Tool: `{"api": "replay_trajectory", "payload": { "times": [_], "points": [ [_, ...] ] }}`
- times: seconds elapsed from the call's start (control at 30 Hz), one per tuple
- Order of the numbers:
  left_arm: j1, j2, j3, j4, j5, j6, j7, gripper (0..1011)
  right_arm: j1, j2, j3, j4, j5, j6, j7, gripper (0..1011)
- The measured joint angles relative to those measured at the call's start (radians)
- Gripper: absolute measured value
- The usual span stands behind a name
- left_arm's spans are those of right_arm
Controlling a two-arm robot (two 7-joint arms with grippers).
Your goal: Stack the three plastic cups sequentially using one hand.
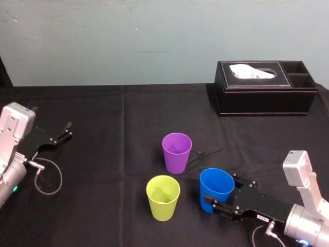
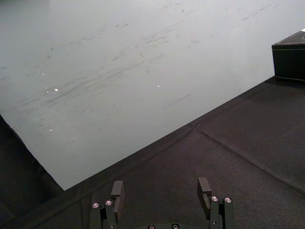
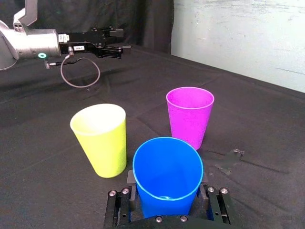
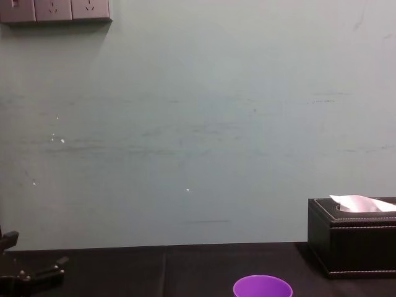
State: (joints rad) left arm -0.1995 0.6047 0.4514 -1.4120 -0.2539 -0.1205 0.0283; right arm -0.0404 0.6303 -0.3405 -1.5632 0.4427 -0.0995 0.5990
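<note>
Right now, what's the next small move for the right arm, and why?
I'd lift the blue cup straight up, once the grip is sure: the right end effector straddles it, and the purple cup and yellow-green cup stand upright nearby, nothing stacked. The left end effector idles far left.

- A pale blue-green wall (image 4: 198, 124) rises behind the table, its paint marked with faint scuffs and small white specks.
- A row of grey wall sockets (image 4: 55, 9) sits high on the wall, at the upper left of the chest view.
- The table (image 1: 103, 170) is covered by a black cloth with faint creases.
- A black tissue box (image 1: 264, 87) stands at the far right, near the wall, with white tissue showing at its top.
- A dark backdrop (image 3: 119, 19) adjoins the wall's left end.
</note>
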Motion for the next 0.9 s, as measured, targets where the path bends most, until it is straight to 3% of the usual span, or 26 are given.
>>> {"api": "replay_trajectory", "payload": {
  "times": [0.53,0.9],
  "points": [
    [0.0,0.0,0.0,0.0,0.0,0.0,0.0,1012,-0.001,0.001,0.001,-0.001,0.001,-0.002,0.0,722],
    [0.0,0.0,0.0,0.0,0.0,0.0,0.0,1011,-0.05,0.029,0.039,-0.111,-0.012,0.02,-0.06,722]
  ]
}}
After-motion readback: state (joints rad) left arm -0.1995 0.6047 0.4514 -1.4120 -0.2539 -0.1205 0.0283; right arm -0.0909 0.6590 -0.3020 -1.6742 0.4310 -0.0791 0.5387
